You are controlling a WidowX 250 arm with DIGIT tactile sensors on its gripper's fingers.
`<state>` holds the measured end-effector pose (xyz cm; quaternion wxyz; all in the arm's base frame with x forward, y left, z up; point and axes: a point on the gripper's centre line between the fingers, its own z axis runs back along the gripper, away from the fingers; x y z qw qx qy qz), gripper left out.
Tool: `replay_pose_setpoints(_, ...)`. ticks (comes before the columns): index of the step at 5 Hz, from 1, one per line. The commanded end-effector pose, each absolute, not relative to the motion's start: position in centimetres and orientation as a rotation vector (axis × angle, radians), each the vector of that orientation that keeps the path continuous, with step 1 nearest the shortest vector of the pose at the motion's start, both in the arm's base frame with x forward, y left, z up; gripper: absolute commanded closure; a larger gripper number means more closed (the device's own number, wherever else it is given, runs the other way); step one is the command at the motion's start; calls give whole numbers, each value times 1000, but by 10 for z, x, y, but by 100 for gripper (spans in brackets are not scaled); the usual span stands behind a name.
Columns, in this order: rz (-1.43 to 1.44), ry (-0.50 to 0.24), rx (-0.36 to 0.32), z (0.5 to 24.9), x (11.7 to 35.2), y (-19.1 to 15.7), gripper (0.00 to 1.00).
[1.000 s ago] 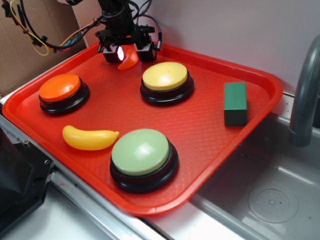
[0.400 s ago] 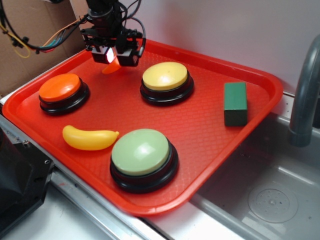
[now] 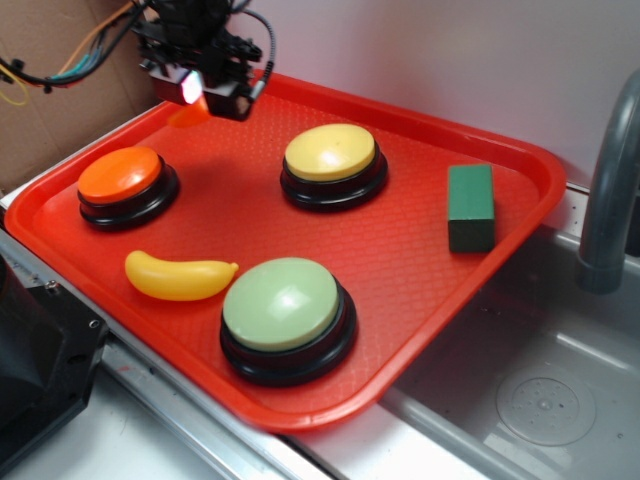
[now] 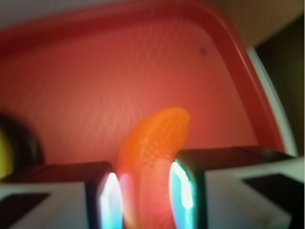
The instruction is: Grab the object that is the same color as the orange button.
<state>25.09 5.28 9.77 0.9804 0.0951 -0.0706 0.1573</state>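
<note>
The gripper (image 3: 190,97) hangs over the red tray (image 3: 400,250) near its 11 o'clock corner, jaws pinching the small orange piece (image 4: 150,157), tip pointing down, clear of the tray floor. The orange button (image 3: 121,174) sits toward 7 o'clock from it.

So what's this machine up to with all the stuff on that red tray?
The robot arm's gripper has its jaws closed on a small orange curved plastic piece, holding it in the air above the far left corner of the red plastic tray. That piece matches the round orange-topped button just below it. On the tray sit a yellow-topped button, a larger pale-green-topped button, a yellow plastic banana and a green block.
</note>
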Motion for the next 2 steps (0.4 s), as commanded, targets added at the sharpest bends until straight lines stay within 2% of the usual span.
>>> replay_pose_setpoints(1,120,-210,21,217,233,4,100)
replay_pose_setpoints(2,55,-202,-80,220,225,2,100)
